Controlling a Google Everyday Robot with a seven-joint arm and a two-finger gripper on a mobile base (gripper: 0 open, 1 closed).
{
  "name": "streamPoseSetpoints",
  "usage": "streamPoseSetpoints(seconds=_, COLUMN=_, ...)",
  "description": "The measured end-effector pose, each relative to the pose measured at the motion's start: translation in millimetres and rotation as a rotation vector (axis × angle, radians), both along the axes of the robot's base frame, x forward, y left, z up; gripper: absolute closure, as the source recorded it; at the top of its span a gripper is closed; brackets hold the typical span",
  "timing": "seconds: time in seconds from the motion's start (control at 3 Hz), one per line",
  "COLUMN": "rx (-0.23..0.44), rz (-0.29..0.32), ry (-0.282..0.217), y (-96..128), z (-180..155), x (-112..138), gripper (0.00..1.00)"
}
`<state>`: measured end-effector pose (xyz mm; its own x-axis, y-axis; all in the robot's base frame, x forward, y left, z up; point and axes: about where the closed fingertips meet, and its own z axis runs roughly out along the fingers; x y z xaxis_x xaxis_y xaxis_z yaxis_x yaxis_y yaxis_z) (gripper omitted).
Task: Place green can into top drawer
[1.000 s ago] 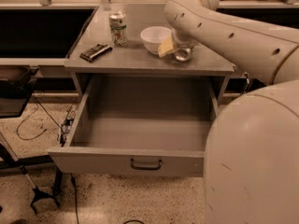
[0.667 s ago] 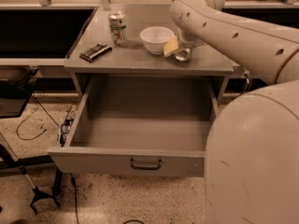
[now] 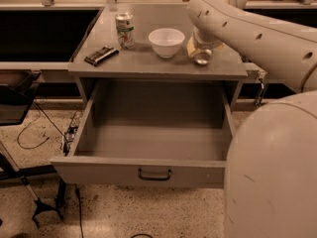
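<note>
The top drawer [image 3: 148, 170] is pulled wide open below the counter, grey and empty, with a dark pull handle [image 3: 154, 174] on its front. My gripper [image 3: 202, 52] is at the end of the arm, down on the right side of the countertop just right of the white bowl [image 3: 166, 41]. It is mostly hidden by the arm's wrist. A shiny silver can end [image 3: 202, 59] shows right under it, which looks like the green can; its body is hidden. The can is not held yet.
A mostly white can with green and orange print [image 3: 125, 29] stands at the back left of the grey countertop [image 3: 148, 63]. A dark flat bar [image 3: 101, 55] lies at the left front. A yellowish item [image 3: 190, 46] sits beside the wrist. My white arm and body [image 3: 272, 172] fill the right side. Cables and a stand foot [image 3: 44, 209] lie on the floor at left.
The arm's end has shifted a little to the right on the countertop, and the shiny can end has shifted with it. The yellowish item is now more hidden. The drawer has not moved.
</note>
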<state>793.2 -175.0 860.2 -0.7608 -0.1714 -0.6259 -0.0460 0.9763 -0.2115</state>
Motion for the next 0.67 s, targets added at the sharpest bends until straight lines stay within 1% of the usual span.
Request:
streamPoseSetpoints(seconds=0.33, rx=0.016, rz=0.029, ry=-0.019, y=2, z=10, x=-4, gripper=0.65)
streamPoseSetpoints(seconds=0.67, rx=0.03, rz=0.065, ry=-0.038, y=4, z=24, x=-14, gripper=0.89)
